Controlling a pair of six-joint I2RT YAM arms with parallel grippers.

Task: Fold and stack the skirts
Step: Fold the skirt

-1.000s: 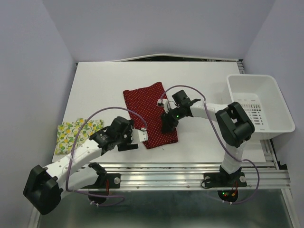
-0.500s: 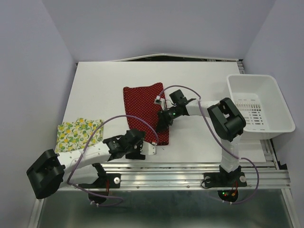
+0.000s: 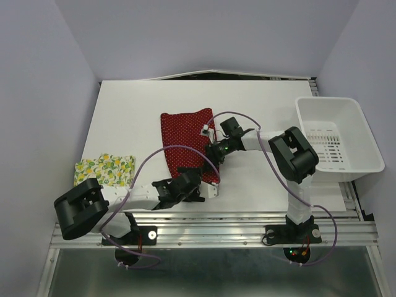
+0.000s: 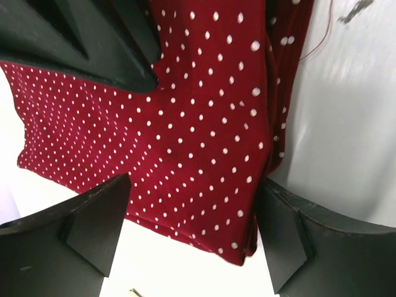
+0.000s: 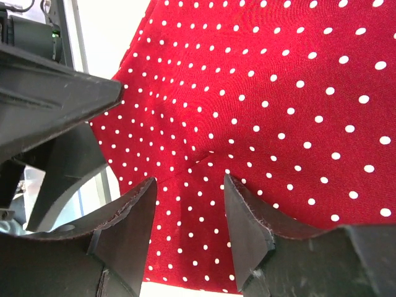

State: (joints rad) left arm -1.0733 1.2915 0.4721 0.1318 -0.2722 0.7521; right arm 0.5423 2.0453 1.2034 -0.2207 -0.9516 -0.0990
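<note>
Left arm (image 3: 127,199) and right arm (image 3: 300,209) alike: white link shells between bulky black joint housings, thin purple cables (image 3: 150,154) looping free alongside, end effector fingers (image 5: 127,216) matte black, wedge-shaped, edges slightly rough.

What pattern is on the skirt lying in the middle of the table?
The skirt is dark red with small white polka dots, clearest in the right wrist view.
</note>
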